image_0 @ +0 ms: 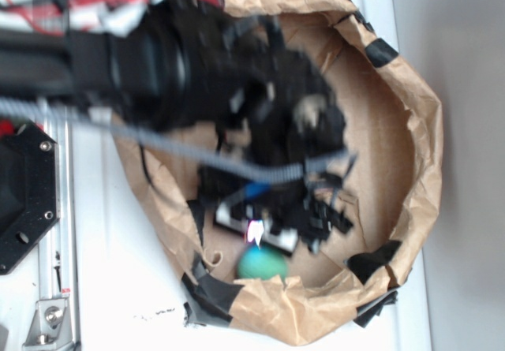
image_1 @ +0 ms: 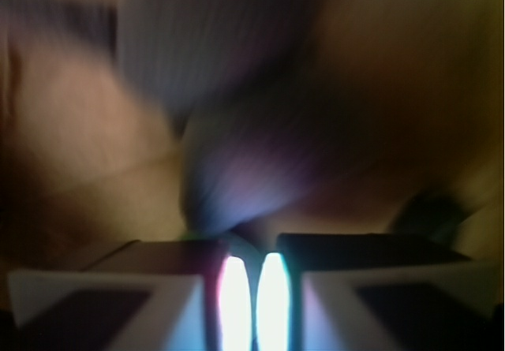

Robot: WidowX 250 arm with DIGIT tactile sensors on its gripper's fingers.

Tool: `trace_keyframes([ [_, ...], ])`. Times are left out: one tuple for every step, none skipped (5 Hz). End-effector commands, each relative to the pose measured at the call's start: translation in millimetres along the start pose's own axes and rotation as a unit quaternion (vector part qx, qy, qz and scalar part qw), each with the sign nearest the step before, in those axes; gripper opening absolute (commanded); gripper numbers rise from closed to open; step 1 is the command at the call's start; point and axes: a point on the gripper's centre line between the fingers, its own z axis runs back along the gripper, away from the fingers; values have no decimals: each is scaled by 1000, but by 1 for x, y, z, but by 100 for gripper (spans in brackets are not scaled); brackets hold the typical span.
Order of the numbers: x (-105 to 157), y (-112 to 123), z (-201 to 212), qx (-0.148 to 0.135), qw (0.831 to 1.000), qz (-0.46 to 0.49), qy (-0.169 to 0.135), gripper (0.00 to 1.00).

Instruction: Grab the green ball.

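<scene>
Wrist view: the gripper (image_1: 246, 288) fills the lower edge, its two fingers (image_1: 102, 304) pressed almost together with only a thin bright slit between the pads and nothing between them. Beyond lies a blurred grey-violet mass, unidentifiable. Exterior view: the gripper (image_0: 256, 233) hangs inside the brown paper bag (image_0: 418, 130), just beside the green ball (image_0: 263, 264); whether they touch is unclear. The ball rests near the bag's taped lower rim. The black arm (image_0: 158, 59) enters the bag from the left side.
</scene>
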Motion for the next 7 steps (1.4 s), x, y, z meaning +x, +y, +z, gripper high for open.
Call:
trace_keyframes([
  [31,-2,92,3,963,-153,-222,0],
  [7,-19,112,23,919,-198,-341,0],
  [9,-21,120,15,921,-210,-327,0],
  [15,-18,107,41,952,-157,-259,100],
  [12,-13,82,5,983,-60,-173,100],
  [2,-17,61,-32,995,-1,-91,100],
  [-11,-24,43,-29,997,36,-60,100],
])
